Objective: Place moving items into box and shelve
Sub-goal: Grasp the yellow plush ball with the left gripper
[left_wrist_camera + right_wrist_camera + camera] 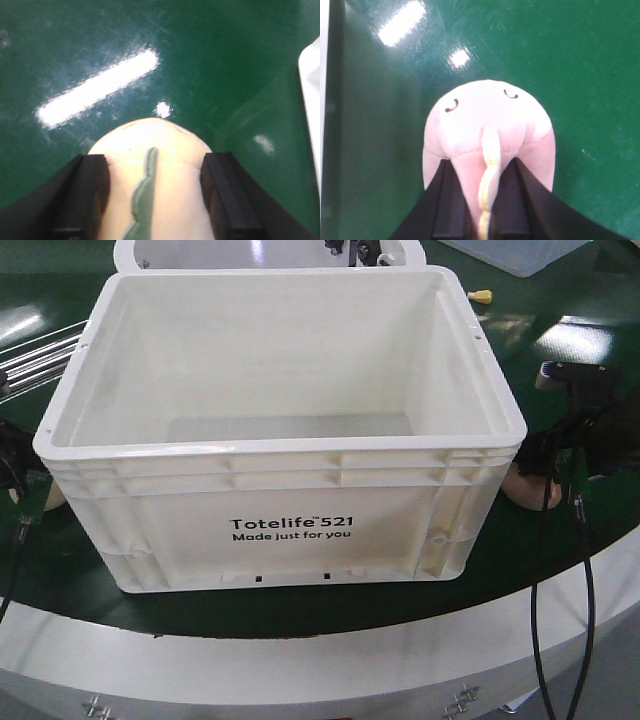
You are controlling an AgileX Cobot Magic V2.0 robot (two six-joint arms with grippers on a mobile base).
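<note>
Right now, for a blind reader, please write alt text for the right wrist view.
The right end effector pinches a pale pink dumpling toy with a yellow crimped ridge and two small curved eyes, against a glossy green surface. A white crate edge shows at far left.

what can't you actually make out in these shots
1. Front view: the left dumpling is nearly all hidden behind the crate.
2. Front view: the crate's near floor is hidden by its front wall.
3. Front view: the small yellow-green thing beyond the crate is too small to identify.
4. Wrist views: the rear of the left dumpling and the right dumpling is cut off by the bottom edge. Whether either is lifted off the green surface cannot be told.
</note>
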